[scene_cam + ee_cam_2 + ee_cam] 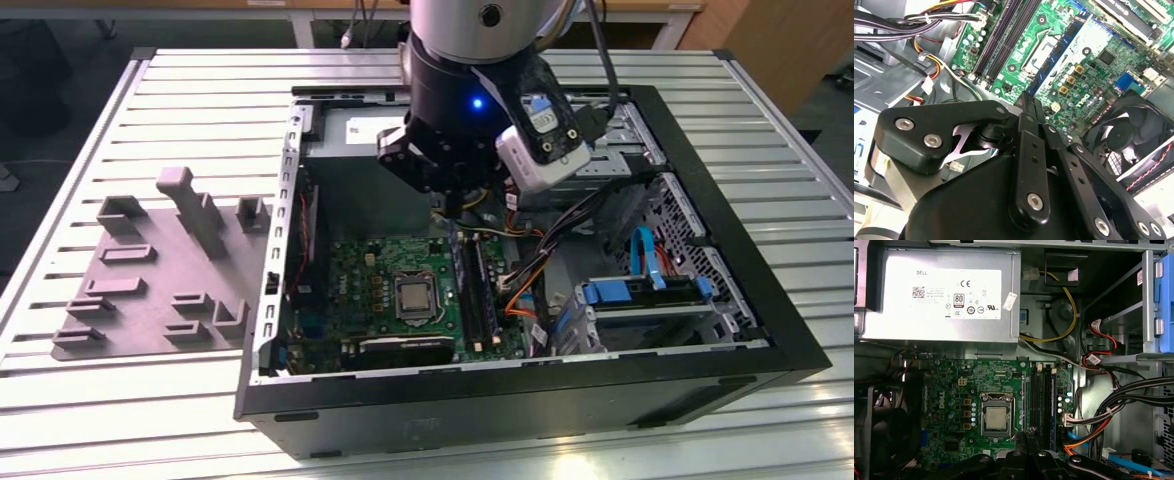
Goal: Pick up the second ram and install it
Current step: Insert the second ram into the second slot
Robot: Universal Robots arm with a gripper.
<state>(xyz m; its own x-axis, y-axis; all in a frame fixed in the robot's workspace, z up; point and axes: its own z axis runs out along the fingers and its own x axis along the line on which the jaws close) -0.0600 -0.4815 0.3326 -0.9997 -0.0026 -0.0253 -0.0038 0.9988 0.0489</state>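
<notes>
Over the open computer case point(534, 395), at the centre of the exterior view, the end effector point(461, 200) is being held above the motherboard's slots point(1040, 400). Its grip cannot be told. A thin dark edge at its tip is being judged the memory stick point(1028, 102), not yet seated.

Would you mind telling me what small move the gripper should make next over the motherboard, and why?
Probably a short, straight descent toward the long dark memory slots on the green motherboard. The shut gripper hovers inside the open black computer case, over the slots' end beside the silver processor. Whether it holds the thin memory stick I cannot tell, so go slowly.
</notes>
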